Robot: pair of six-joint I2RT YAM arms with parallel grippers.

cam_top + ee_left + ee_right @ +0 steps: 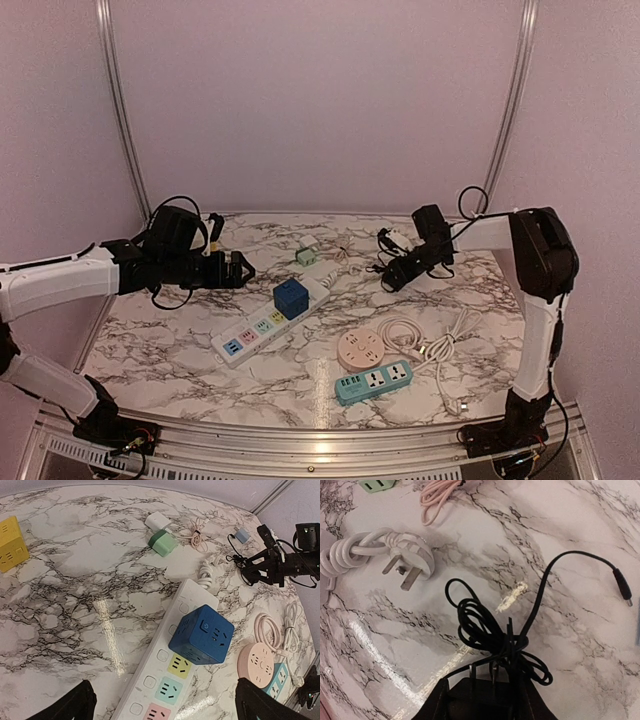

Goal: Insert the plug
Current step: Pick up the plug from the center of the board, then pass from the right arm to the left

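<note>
At the left of the top view, your left gripper (238, 270) hangs over the marble table (160, 340). Its jaws are spread wide with nothing between them, and the left wrist view shows the 2 fingers at opposite bottom corners.

Just right of it and lower lies the white power strip (262, 328), its long axis running from lower left to upper right. A blue cube adapter (290, 297) sits toward its upper-right end, and the coloured sockets toward the strip's lower-left end look free. Lower centre, a round pink socket (360, 350) and a teal strip (373, 382) sit close together.

At upper right, your right gripper (395, 275) is low near the table. In the right wrist view its jaws appear pressed against the body of the black plug (487, 692). The plug's 2 prongs point toward the top of that frame, away from the wrist, and its black cord (490, 635) is tangled just ahead.

So your right arm has the plug, and the white strip's sockets lie left of it and lower in the top view. The prongs will probably need turning downward before they meet a socket face. Your left arm is nearer the white strip and could steady it. You cannot tell from here which socket is meant.
</note>
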